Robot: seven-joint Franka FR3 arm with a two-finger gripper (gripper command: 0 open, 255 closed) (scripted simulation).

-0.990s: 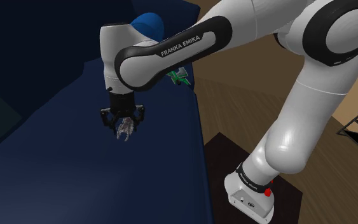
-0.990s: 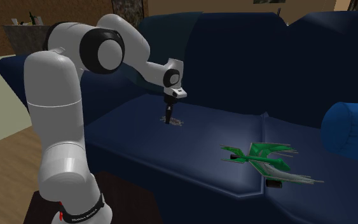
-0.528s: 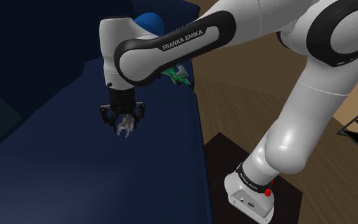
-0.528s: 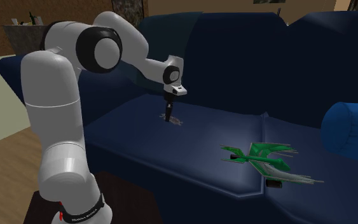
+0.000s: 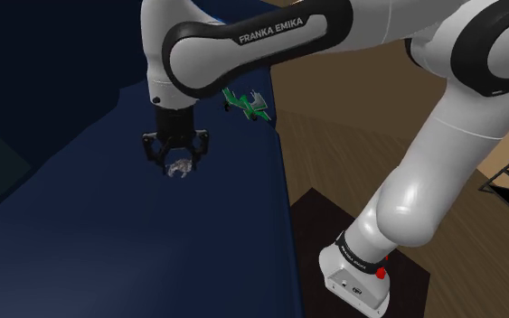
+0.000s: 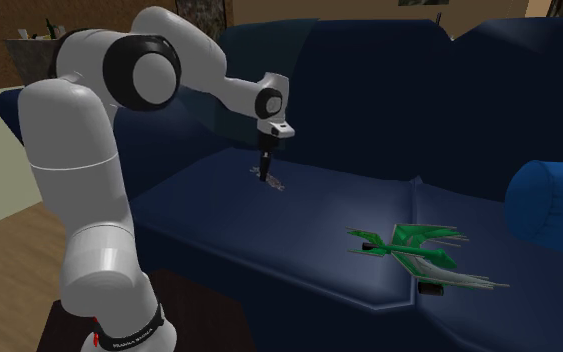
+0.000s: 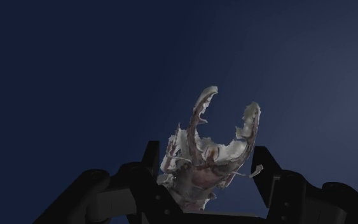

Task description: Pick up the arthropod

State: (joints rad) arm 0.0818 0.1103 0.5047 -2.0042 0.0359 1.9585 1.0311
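Arthropod [image 7: 204, 149] clasped between the fingers of our gripper [image 7: 204, 170], sofa [image 7: 75, 63] just below; we judge only the lift remains.

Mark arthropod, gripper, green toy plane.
arthropod [image 7: 199, 168], wrist view, pale body below the pincers.
gripper [image 5: 176, 159], shoulder view, midway between fingertips.
green toy plane [image 6: 409, 243], second exterior view, fuselage middle.

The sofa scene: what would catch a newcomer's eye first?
The big white arm reaches over a dark blue sofa. Its black gripper holds a pale beetle with long curved pincers over the seat. A green toy plane lies near the seat's front edge.
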